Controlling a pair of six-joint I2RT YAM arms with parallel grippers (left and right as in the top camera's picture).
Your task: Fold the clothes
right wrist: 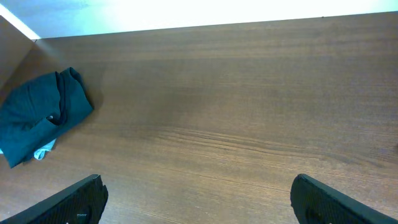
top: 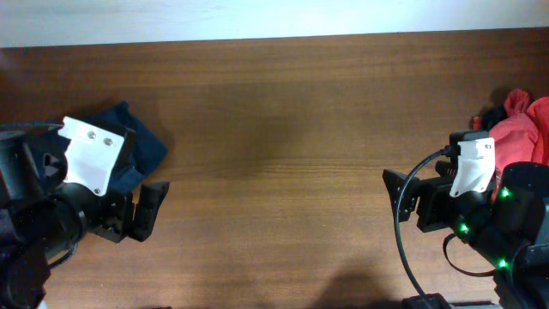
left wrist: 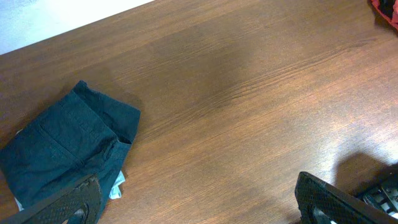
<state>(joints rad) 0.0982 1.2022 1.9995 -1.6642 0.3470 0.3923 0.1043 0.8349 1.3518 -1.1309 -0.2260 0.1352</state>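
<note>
Folded dark navy shorts (top: 141,142) lie at the table's left; the left arm's white wrist covers part of them. The left wrist view shows them (left wrist: 62,149) as a compact bundle with a pale bit of cloth (left wrist: 118,186) sticking out underneath. They also appear far left in the right wrist view (right wrist: 40,115). A red garment (top: 523,120) lies bunched at the right edge, its corner visible (left wrist: 388,12). My left gripper (left wrist: 199,208) is open just right of the shorts and holds nothing. My right gripper (right wrist: 202,205) is open over bare wood, also holding nothing.
The brown wooden table (top: 274,129) runs between the two arms. Its far edge meets a white wall at the top. Black cables (top: 407,223) loop by the right arm. Something dark (top: 489,116) lies against the red garment.
</note>
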